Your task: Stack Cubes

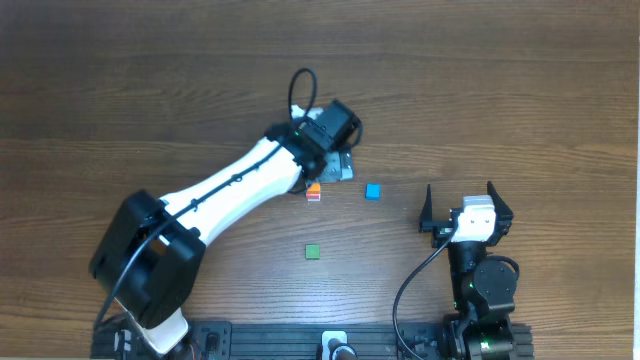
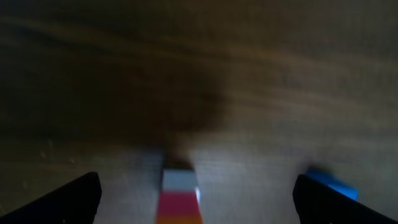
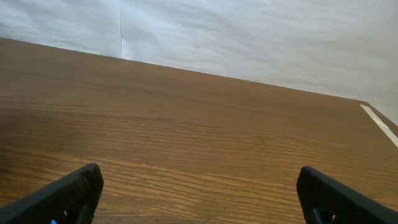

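A small stack of cubes (image 1: 314, 192) stands mid-table, orange on top with red and white showing at its side. In the left wrist view this stack (image 2: 179, 196) sits between the two dark fingers of my left gripper (image 2: 196, 186), which is open above it and not touching it. From above, the left gripper (image 1: 332, 165) hangs just beyond the stack. A blue cube (image 1: 373, 191) lies right of the stack, and the blue cube (image 2: 333, 184) also shows by one left finger. A green cube (image 1: 312, 252) lies nearer the bases. My right gripper (image 1: 460, 192) is open and empty at the right.
The wooden table (image 1: 520, 90) stretches bare around the cubes. The right wrist view looks along the table (image 3: 205, 137) toward a white wall (image 3: 261, 43), with a pale strip (image 3: 379, 124) near the far corner.
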Robot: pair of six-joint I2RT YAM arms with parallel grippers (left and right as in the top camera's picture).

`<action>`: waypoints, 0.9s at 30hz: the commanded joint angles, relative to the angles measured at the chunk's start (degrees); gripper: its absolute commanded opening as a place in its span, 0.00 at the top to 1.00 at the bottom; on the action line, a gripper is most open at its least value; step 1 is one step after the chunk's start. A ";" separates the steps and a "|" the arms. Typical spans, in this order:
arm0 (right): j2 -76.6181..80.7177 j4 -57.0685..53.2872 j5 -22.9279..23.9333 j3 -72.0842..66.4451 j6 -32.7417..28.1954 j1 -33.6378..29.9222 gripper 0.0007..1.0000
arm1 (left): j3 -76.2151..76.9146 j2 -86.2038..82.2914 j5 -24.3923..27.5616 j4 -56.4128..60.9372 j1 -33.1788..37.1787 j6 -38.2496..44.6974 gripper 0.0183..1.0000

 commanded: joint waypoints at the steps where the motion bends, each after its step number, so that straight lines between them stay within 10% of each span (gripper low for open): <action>1: -0.26 -0.26 -0.31 -0.28 0.13 -0.42 0.01 | 1.14 -1.86 -2.43 2.43 6.14 3.39 0.00; 27: -0.26 -0.26 -0.31 -0.28 0.13 -0.42 0.01 | -1.01 -47.52 -3.30 -1.97 29.46 17.11 0.00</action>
